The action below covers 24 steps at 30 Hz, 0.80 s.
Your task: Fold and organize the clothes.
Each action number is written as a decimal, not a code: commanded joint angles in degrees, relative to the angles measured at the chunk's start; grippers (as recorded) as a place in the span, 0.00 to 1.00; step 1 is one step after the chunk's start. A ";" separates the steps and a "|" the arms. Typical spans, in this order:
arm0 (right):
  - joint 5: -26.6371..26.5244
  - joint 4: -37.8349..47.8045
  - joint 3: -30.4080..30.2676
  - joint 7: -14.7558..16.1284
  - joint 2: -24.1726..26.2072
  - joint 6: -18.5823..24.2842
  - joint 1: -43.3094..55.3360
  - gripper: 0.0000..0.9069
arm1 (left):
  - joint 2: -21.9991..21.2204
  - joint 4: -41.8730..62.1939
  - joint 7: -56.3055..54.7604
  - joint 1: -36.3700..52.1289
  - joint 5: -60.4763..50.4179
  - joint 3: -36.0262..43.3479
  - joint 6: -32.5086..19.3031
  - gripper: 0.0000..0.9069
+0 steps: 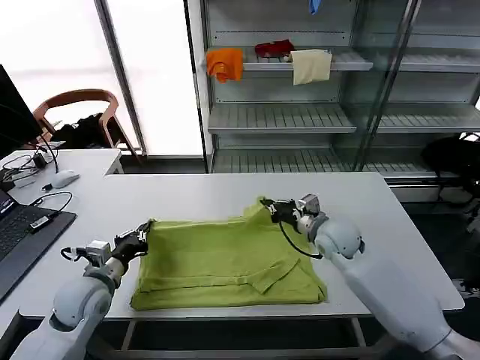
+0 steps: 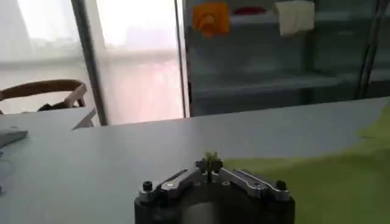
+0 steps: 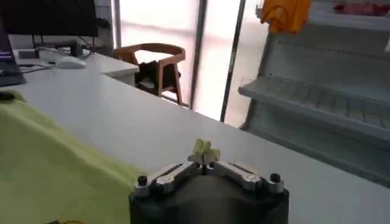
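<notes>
The lime yellow-green T-shirt (image 1: 225, 262) lies partly folded on the white table (image 1: 195, 196), its near edge close to the table's front. My left gripper (image 1: 145, 232) is shut on the shirt's far left corner, and a tuft of green fabric (image 2: 211, 158) pokes out between its closed fingers. My right gripper (image 1: 268, 208) is shut on the far right corner, which is lifted slightly off the table. There too a bit of green cloth (image 3: 204, 150) sticks out of the shut jaws. The shirt (image 3: 42, 158) spreads out beside the right wrist.
A laptop (image 1: 22, 236), cables and a mouse (image 1: 64, 178) lie on the desk at left. A wooden chair (image 1: 79, 112) stands behind it. Shelves (image 1: 300, 120) at the back hold an orange cloth (image 1: 225, 64), a red item and a cream cloth (image 1: 311, 66).
</notes>
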<state>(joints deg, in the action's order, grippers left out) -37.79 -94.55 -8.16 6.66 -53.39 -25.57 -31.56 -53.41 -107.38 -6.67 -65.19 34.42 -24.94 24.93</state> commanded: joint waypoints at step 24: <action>-3.06 -23.28 16.53 -1.15 13.86 0.70 -27.85 0.00 | -2.22 -16.84 -4.68 -21.60 -12.32 -4.46 3.32 0.00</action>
<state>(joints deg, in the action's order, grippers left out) -40.57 -113.96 4.73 5.61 -41.55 -24.92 -52.69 -55.37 -121.37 -10.73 -82.56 25.36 -29.08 27.59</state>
